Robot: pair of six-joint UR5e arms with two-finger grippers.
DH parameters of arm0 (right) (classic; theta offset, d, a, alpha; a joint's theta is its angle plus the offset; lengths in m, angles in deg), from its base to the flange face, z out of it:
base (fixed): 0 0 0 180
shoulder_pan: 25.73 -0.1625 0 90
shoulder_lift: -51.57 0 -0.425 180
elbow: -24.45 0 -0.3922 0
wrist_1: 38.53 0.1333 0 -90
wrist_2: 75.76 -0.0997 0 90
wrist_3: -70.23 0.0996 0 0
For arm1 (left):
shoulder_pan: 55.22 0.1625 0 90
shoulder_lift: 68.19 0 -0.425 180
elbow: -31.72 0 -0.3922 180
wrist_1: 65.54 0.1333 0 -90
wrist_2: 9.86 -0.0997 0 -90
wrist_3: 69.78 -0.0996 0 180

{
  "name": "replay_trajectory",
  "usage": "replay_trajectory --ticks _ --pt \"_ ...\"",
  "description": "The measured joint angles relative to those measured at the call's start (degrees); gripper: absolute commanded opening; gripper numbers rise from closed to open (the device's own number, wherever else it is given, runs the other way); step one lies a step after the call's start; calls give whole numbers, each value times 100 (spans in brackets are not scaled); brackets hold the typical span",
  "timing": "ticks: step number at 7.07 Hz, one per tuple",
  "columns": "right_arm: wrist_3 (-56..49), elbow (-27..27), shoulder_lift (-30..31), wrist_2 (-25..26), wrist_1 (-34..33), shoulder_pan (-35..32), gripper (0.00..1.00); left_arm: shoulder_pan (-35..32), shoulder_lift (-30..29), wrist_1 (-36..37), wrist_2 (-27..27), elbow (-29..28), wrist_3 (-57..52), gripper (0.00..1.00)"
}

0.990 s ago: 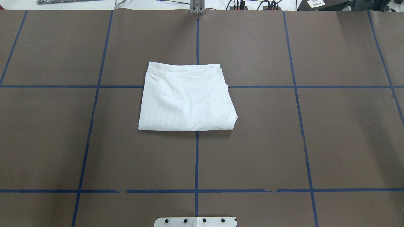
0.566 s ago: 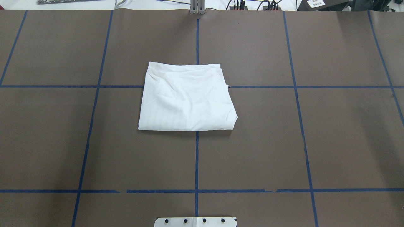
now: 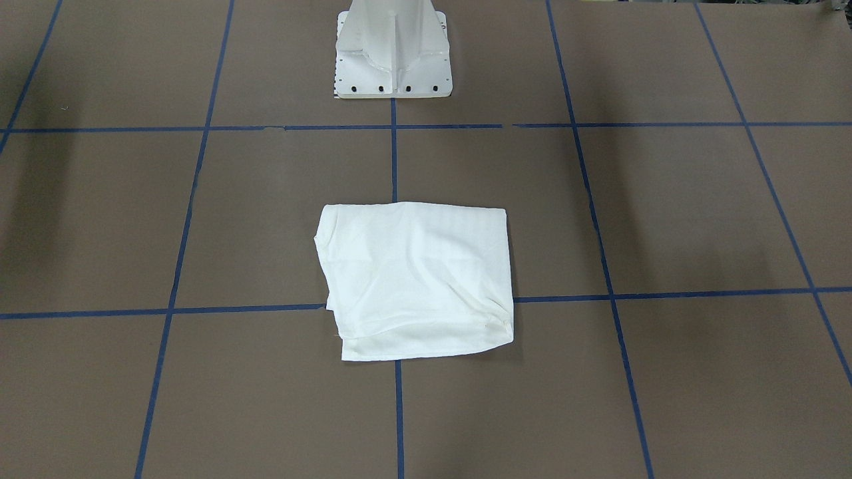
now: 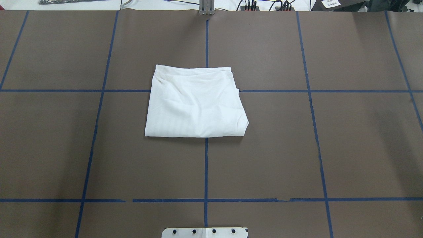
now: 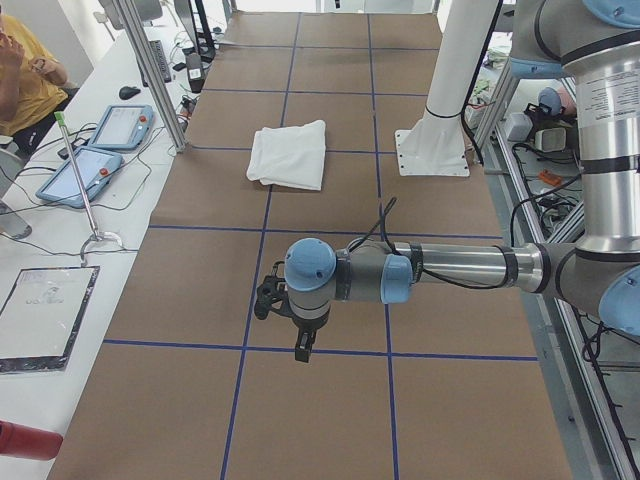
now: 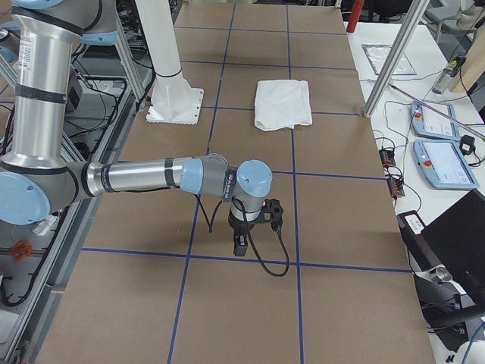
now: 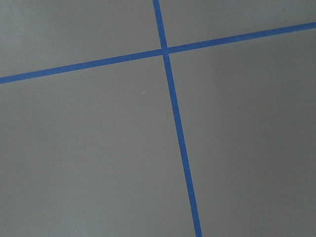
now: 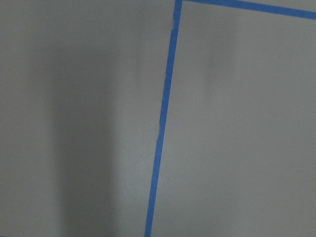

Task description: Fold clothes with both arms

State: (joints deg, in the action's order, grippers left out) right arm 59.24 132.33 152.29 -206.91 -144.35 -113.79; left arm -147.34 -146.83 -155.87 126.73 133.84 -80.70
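**Folded shirt mid-table, both arms off at the ends**

At the middle of the table (image 4: 363, 148), between its two ends: a white shirt (image 4: 195, 102) folded into a rough rectangle, flat on the brown covering. Lies over a crossing of the blue tape lines (image 4: 206, 165), with a little more cloth on the robot's left of the centre line. Shows soft creases and one rumpled corner towards the robot's right. No print, collar or neck label visible on the upturned face.

Near the table's left end: the left arm (image 5: 450, 265) stretched out level, with the left gripper (image 5: 303, 348) pointing down close to a tape line, well apart from the shirt (image 5: 290, 155). Near the right end: the right arm (image 6: 144, 176) posed likewise, the right gripper (image 6: 240, 246) also pointing down. Cannot tell for either pincer whether released or clenched. Nothing but brown covering and blue tape in both wrist views.

Beside the robot's edge: the white pedestal base (image 3: 393, 53). Past the far edge: two teach pendants (image 6: 432, 117) and a small white label (image 4: 332, 3), its writing too small to read. Lettering on the arm casing likewise unreadable.
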Motion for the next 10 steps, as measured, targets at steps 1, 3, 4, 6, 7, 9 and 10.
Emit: replay_trajectory --ticks 1,3,4,6,7,9,10 --pt "0 5 0 3 2 0 100 -3 3 0 0 -2 2 100" --pt "-2 20 -4 9 8 0 100 -7 9 1 -2 -10 2 100" --pt "-6 26 -7 10 9 0 100 -7 20 4 -6 -18 2 100" --pt "-3 23 -8 16 9 0 100 -8 66 6 -8 -33 2 100" --pt "3 18 -7 18 9 -8 100 -8 98 6 -9 -35 2 100" --pt "15 14 -1 19 9 -39 100 -8 137 6 -9 -35 1 100" --pt "17 14 0 19 9 -57 100 -8 143 6 -9 -35 -3 100"
